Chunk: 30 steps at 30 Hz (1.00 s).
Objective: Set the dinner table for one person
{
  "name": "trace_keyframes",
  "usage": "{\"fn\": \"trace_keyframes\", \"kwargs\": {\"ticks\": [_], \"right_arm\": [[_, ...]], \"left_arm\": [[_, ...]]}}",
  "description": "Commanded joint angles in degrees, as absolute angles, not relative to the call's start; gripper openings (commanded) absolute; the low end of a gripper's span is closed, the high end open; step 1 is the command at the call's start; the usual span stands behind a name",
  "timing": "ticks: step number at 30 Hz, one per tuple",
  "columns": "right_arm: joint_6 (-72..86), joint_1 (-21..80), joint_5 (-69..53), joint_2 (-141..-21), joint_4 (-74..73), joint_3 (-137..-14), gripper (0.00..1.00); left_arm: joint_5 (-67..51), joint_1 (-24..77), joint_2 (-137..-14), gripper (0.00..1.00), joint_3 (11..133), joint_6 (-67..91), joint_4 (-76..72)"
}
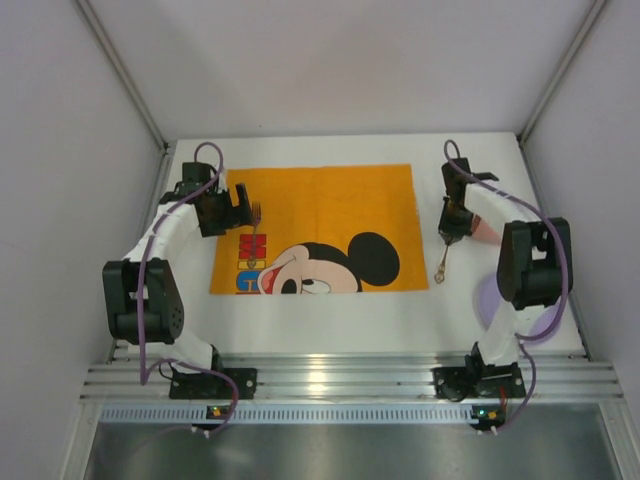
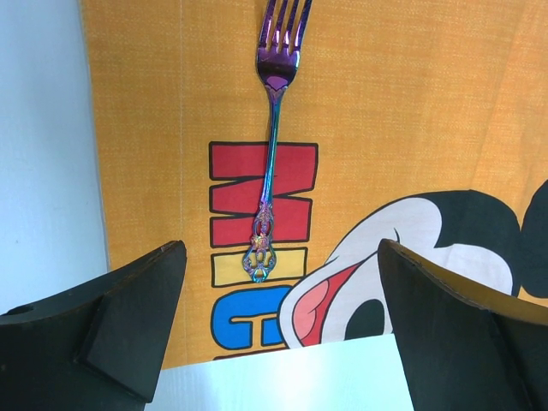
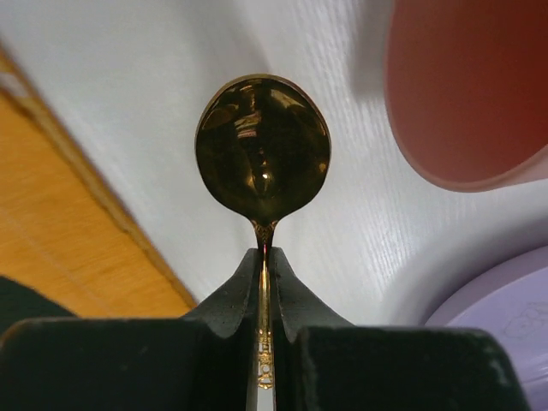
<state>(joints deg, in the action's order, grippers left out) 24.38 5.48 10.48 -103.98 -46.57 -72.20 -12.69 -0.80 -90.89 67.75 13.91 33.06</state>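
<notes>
From the top external view, the white dinner table (image 1: 330, 322) carries an orange Mickey Mouse placemat (image 1: 330, 195) with a fork (image 1: 257, 236) lying near its left edge. The spoon (image 1: 441, 262) is just off the mat's right edge, held in the right gripper (image 1: 452, 233). A pink cup (image 1: 487, 232) and a lavender plate (image 1: 488, 300) sit close by on that side. The step in hand looks like picking up the spoon to lay it on the mat's right side, so the lift should be straight up, well clear of the cup, before moving left. In the left wrist view, the left gripper (image 2: 281, 248) hangs wide open and empty above the fork (image 2: 272, 145). The fork lies straight along the mat, tines pointing away, and needs no correction, so this arm is best left out of the way. In the right wrist view, the right gripper (image 3: 264, 257) is pinched tight on the spoon (image 3: 263, 150) at its thin neck, bowl pointing forward over the bare table (image 3: 171, 77). Whether the spoon is clear of the surface cannot be told. A grip this narrow may let the spoon swing, so slow travel and a low release parallel to the fork seem wise.
</notes>
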Motion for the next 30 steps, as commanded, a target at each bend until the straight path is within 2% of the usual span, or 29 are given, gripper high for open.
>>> {"fn": "trace_keyframes", "kwargs": {"ticks": [1,10,18,24,26,27,30], "right_arm": [[23.4,11.0,12.8,-99.0,-50.7,-81.3,0.0],[23.6,19.9,2.1,-104.6,-50.8,-91.7,0.0],[21.6,20.9,0.3,-116.0,-49.1,-98.6,0.0],[19.4,21.2,0.6,-120.1,-49.4,-102.3,0.01],[19.2,21.1,2.5,-120.1,-50.6,-103.6,0.17],[19.2,21.2,3.1,-119.6,-51.0,-104.1,0.48],[19.2,20.7,5.6,-117.2,-53.3,-105.9,0.69]], "left_arm": [[-13.6,-0.8,-89.7,0.99,68.6,14.8,32.0],[-14.0,-0.9,-86.7,0.99,66.0,15.8,31.2],[-13.3,-0.9,-82.8,0.99,64.7,15.6,32.2],[-12.8,-0.9,-80.9,0.99,63.2,15.5,33.0],[-12.7,-0.8,-80.2,0.99,62.4,15.5,33.0],[-12.7,-0.9,-80.0,0.99,62.2,15.5,33.0],[-12.8,-0.9,-79.5,0.99,61.1,15.5,32.5]]}}
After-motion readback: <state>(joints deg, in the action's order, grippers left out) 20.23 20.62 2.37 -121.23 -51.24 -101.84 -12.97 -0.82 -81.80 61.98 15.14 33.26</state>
